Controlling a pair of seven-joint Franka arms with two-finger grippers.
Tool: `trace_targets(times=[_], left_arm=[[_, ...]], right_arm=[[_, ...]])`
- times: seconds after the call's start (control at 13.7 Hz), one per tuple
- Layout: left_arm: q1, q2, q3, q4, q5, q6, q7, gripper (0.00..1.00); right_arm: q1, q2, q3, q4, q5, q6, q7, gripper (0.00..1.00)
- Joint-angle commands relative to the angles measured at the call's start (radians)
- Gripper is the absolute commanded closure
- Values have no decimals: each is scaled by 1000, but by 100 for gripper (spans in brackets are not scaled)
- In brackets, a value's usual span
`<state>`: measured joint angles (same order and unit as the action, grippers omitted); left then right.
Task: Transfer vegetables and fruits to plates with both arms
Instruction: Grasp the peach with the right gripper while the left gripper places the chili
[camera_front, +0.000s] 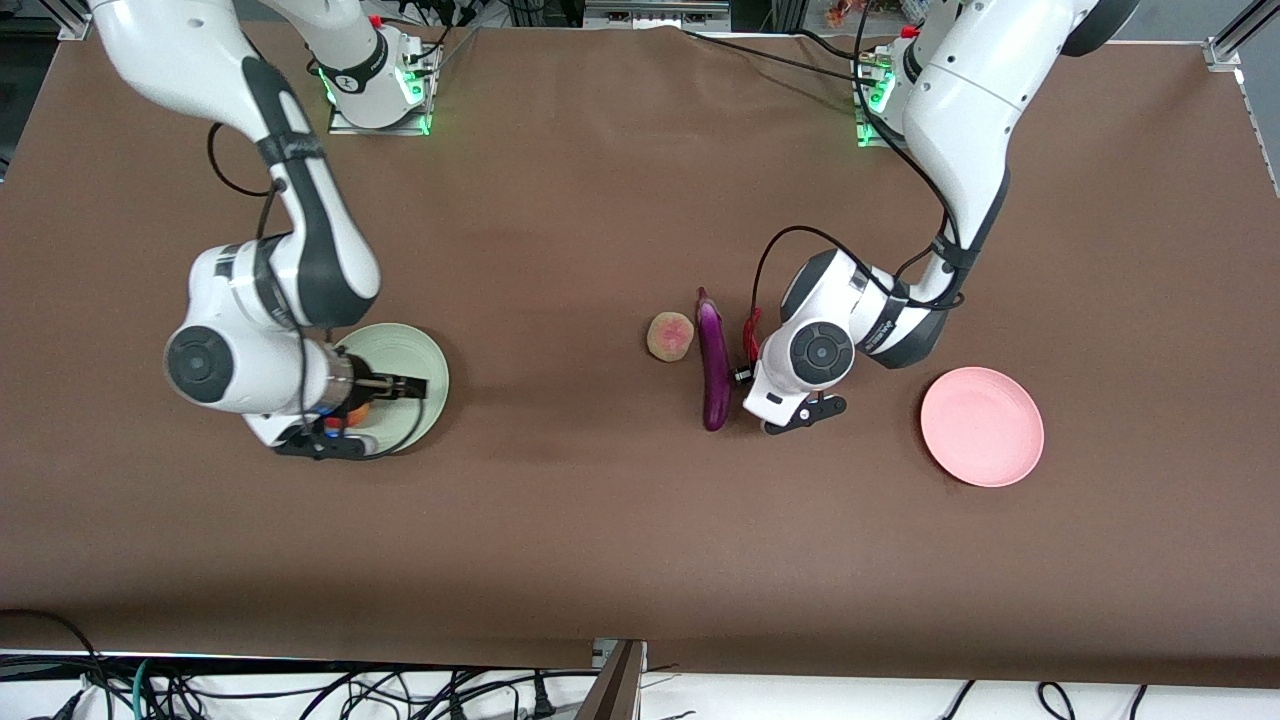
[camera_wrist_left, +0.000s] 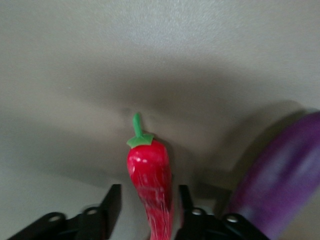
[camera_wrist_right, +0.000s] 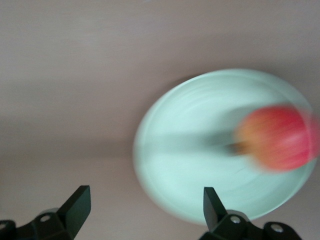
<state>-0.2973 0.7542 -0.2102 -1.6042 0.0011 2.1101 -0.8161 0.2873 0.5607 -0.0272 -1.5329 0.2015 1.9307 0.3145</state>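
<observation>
You had a glossy purple eggplant (camera_front: 712, 365) and a dull yellowish peach (camera_front: 670, 335) with a pink blotch on the brown table (camera_front: 600, 200). The chili pepper (camera_wrist_left: 152, 177) was bright red with a green stem. The apple (camera_wrist_right: 277, 137) was red shading to orange, on the pale green plate (camera_wrist_right: 200, 165). The other plate (camera_front: 982, 426) was pale pink.
</observation>
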Motion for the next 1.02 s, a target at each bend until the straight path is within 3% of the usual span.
trace_targets(times=[0.0, 0.29, 0.51, 0.95], left_arm=[[-3, 4, 6, 13, -9, 7, -3, 100], [55, -56, 32, 27, 6, -103, 14, 100], [131, -111, 48, 43, 118, -215, 171, 100], [326, -101, 54, 43, 328, -211, 648, 90]], right_arm=[[74, 16, 55, 31, 56, -6, 274, 1], [277, 83, 64, 65, 72, 181, 657, 1], [392, 157, 63, 108, 65, 323, 863, 1], [469, 244, 56, 145, 17, 408, 954, 1]])
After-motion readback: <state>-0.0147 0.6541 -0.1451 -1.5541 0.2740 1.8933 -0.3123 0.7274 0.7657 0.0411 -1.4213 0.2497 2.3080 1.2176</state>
